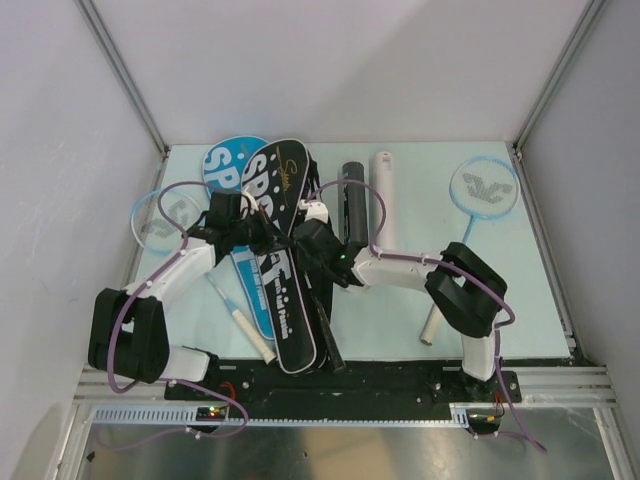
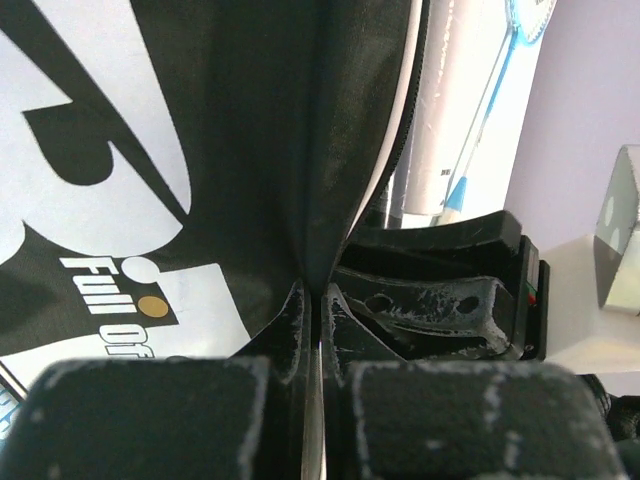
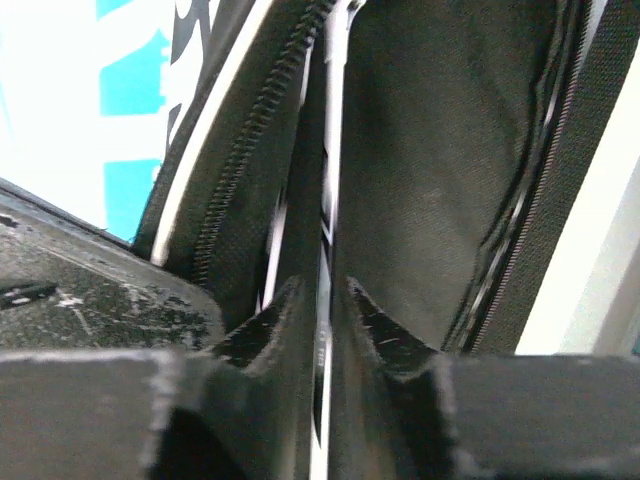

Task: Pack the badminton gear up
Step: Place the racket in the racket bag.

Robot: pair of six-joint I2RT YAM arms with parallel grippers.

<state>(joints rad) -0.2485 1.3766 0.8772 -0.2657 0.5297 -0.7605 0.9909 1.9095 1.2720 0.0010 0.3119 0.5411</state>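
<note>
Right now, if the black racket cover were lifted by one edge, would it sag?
Probably yes: the black racket cover is thin fabric, creasing where the left gripper pinches it. Likely light, and too flat to roll.

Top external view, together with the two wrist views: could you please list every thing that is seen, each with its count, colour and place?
black cover: one, black with white letters, middle-left, lying over the blue cover
blue cover: one, blue and white, far left, partly under the black cover
left racket: one, blue frame, white handle, left edge
right racket: one, blue frame, white handle, far right
black handle: one, black, at the black cover's near end
black tube: one, black, far centre
white tube: one, white, right of the black tube
table: one, pale green
left claw: one, shut on a fold of the black cover
right claw: one, at the black cover's zipper edge, grip unclear
</note>
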